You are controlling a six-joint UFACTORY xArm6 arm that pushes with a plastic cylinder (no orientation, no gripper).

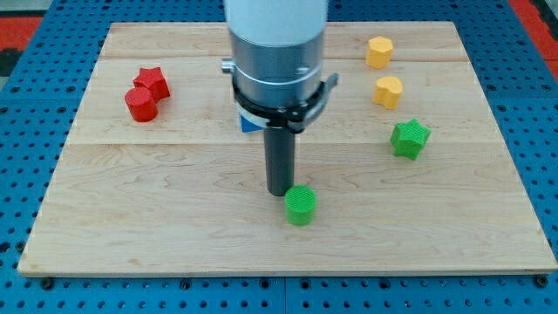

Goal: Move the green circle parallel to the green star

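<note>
Nearest the view's bottom, the green circle lies on the worktop, the tip just beside it at its upper left; this end effector is a plain rod, with nothing to open or close. The green star sits farther up and well right, so the circle appears not yet level with it. Beyond lie two yellow blocks, a red star touching a red cylinder, and a partly hidden blue block. No containers appear.

The counter is pale, matt wood with visible grain. The green circle looks like ridged plastic. My tip is smooth, dark and dull.
</note>
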